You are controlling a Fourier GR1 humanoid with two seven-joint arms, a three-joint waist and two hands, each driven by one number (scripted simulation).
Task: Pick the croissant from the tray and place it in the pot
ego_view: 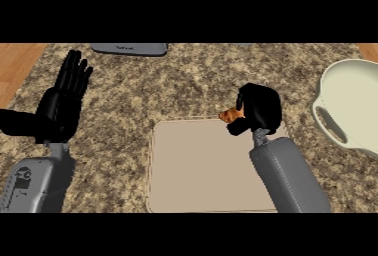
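Note:
A beige tray lies on the granite counter in the middle of the head view. My right hand sits over the tray's far right corner, its fingers curled round an orange-brown croissant, of which only a small part shows at the hand's left side. The cream pot with a side handle stands at the right edge, a short way right of that hand. At the left, my left hand rests open with fingers pointing up, well away from the tray.
A grey flat object lies at the counter's far edge, upper left. Wooden floor shows beyond the counter at both upper corners. Granite surface stretches between the tray and the pot.

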